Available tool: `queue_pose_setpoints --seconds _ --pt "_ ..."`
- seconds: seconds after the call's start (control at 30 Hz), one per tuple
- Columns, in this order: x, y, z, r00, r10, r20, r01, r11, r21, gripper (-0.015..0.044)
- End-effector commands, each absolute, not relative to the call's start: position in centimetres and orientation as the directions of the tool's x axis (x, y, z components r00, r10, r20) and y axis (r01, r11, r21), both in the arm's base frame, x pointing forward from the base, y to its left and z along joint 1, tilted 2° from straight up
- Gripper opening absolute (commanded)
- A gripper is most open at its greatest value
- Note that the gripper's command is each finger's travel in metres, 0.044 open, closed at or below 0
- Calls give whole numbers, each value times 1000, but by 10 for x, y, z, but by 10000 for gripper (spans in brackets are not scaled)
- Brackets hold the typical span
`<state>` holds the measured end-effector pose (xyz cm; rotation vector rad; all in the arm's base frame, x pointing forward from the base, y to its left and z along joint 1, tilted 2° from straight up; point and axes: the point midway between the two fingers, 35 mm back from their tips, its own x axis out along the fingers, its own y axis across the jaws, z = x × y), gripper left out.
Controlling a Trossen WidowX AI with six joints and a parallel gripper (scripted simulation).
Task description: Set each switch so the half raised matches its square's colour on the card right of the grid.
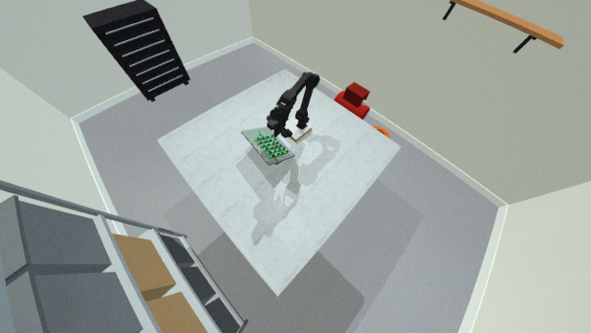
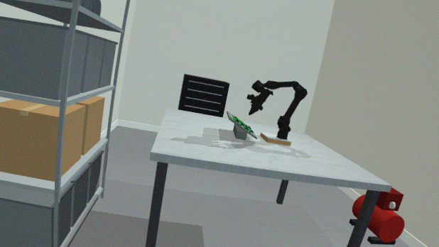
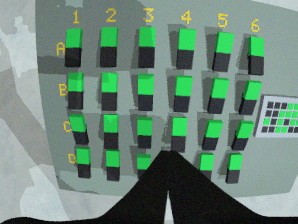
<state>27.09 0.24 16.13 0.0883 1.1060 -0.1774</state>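
A tilted grey switch panel [image 1: 247, 134] [image 2: 229, 114] [image 3: 47, 16] stands on the white table [image 1: 335, 167] [image 2: 213, 156]. It carries a grid of green and dark grey rocker switches [image 1: 269, 146] [image 2: 243, 123] [image 3: 182, 46], rows A to D and columns 1 to 6. The small card [image 3: 278, 116] lies at the panel's right edge in the wrist view. My gripper [image 1: 286, 132] [image 2: 251, 113] [image 3: 166, 157] is shut and empty. It hangs above the panel's near edge, apart from the switches. Its fingers hide part of the bottom row around columns 3 and 4.
The arm stands on a wooden base plate [image 1: 302, 134] [image 2: 275, 139] beside the panel. A black drawer cabinet [image 1: 139, 48] [image 2: 204, 95], a red cylinder [image 1: 354, 100] [image 2: 378, 216] and a shelf rack with boxes [image 1: 72, 268] [image 2: 53, 106] stand on the floor around the table.
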Motion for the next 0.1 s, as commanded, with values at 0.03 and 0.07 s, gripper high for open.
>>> queue_pose_setpoints --seconds 0.03,0.07 --pt "271 2 160 429 -102 -897 190 981 -21 0" --pt "271 2 160 429 -102 -897 190 981 -21 0"
